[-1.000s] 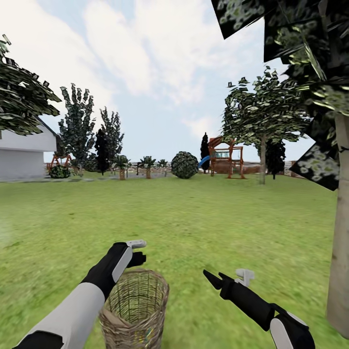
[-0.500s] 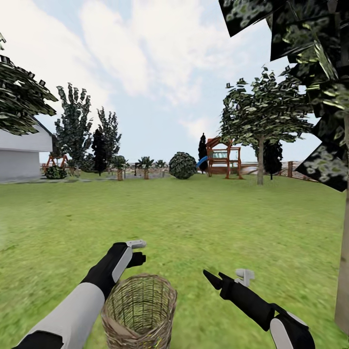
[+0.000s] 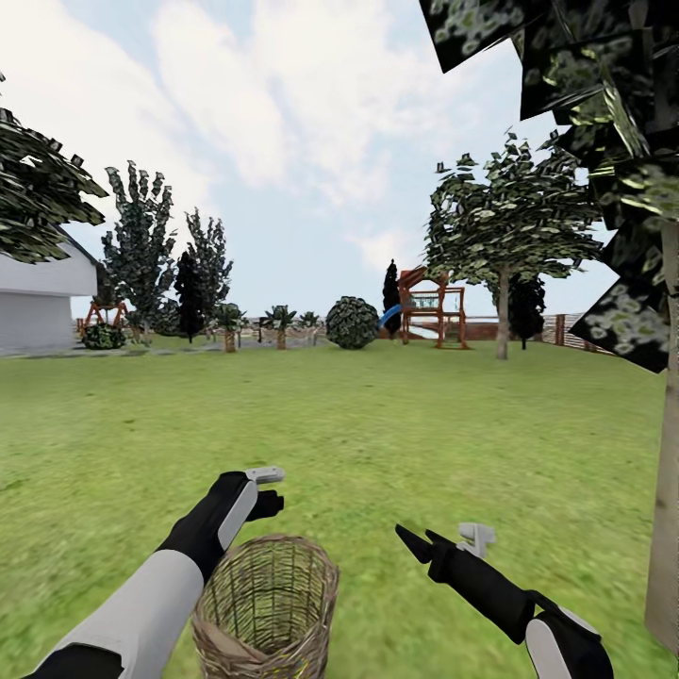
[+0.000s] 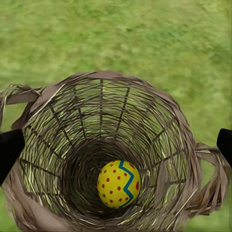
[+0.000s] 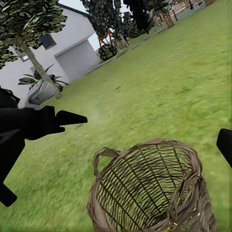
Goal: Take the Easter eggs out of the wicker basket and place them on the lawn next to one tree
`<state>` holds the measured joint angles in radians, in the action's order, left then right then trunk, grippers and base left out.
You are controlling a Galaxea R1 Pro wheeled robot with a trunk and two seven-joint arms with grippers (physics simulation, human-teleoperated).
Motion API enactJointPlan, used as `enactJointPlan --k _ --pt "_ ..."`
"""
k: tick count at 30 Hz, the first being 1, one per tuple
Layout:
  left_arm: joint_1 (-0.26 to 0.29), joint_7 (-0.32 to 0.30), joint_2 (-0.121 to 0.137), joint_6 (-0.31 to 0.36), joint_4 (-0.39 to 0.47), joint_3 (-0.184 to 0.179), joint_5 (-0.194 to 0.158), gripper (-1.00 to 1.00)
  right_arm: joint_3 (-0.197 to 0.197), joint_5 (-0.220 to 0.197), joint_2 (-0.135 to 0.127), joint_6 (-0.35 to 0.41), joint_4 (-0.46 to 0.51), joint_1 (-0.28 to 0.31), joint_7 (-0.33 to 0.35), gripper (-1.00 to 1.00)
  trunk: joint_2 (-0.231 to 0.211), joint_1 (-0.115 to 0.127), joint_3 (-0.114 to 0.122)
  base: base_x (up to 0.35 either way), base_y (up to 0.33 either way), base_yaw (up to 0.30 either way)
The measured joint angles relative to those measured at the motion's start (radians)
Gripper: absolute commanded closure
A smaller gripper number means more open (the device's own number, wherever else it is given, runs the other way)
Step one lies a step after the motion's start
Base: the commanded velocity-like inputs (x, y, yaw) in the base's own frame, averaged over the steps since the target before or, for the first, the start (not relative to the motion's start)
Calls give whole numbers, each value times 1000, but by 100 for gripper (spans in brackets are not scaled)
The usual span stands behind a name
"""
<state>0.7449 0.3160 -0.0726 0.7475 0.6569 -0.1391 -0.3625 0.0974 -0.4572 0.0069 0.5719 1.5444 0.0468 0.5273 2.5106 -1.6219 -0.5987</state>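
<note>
Wicker basket stands upright on the lawn, low and close in front of the robot. Left gripper hangs just above and beyond the basket's far rim, apart from the weave, aimed down into the opening; in the left wrist view its two dark fingertips sit wide apart at either edge of the picture, one to each side of the braided rim, so the jaws are spread and hold nothing. Straight below that gripper, at the bottom of the basket, lies one Easter egg, yellow with red dots and a blue-green zigzag, resting against the woven floor and well below the fingertips. Right gripper is off to the basket's right, near it but clear of the rim, pointing toward it; in the right wrist view the basket sits just ahead of its fingers, one finger at the picture's edge, the gap wide, jaws open and empty. The pale grey trunk of the tree rises well to the right of the right gripper. Across the grass, a playset, a round bush and a white building.
</note>
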Motion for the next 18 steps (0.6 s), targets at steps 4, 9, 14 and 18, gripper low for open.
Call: enactJointPlan --k 4,9,14,18 --pt "0 -4 0 0 0 0 -1 -100 -1 0 0 0 0 0 0 -100 0 0 0 0 -18 -1" --pt "0 -6 -1 0 0 0 -2 -100 0 1 0 0 0 0 0 -100 0 0 0 0 -5 0" --pt "0 -6 -1 0 1 0 -3 -100 0 1 0 0 0 0 0 -100 0 0 0 0 -1 0" --pt "0 -5 -1 0 2 0 -3 -100 -1 1 0 1 0 0 0 -100 0 0 0 0 0 0"
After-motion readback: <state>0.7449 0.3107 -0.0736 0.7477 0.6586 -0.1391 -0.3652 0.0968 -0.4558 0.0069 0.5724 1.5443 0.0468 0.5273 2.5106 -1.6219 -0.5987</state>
